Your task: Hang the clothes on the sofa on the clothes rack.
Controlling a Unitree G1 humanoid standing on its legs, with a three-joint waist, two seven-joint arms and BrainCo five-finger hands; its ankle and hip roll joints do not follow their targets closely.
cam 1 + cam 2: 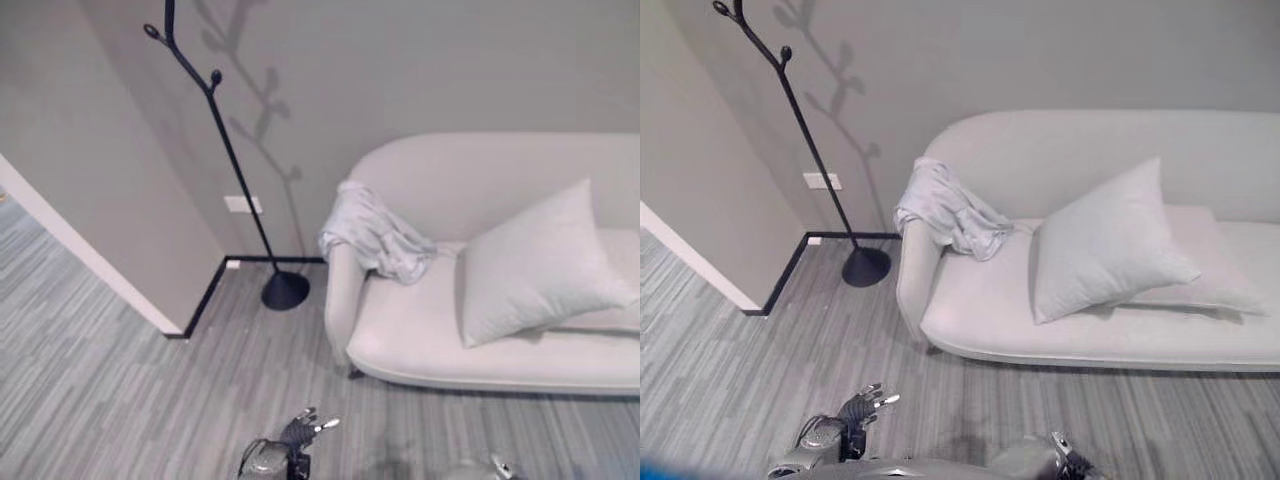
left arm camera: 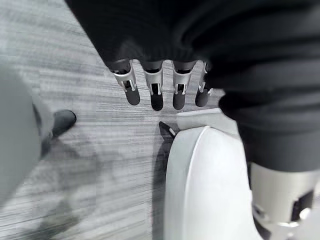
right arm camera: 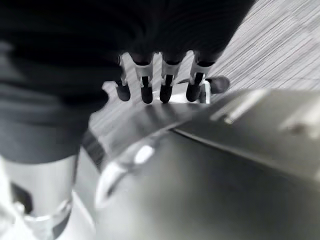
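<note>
Silver fingers of your left hand hang relaxed and apart low over the grey plank floor, holding nothing; your right hand is likewise slack and empty. Farther off, the pale garment lies draped over the left arm of the white sofa, with a cushion on the seat toward the right. Just beyond that sofa arm, the black clothes rack stands in the wall corner. You're at the approach step: judge it as walking closer, then reaching for the garment's bunched top.
</note>
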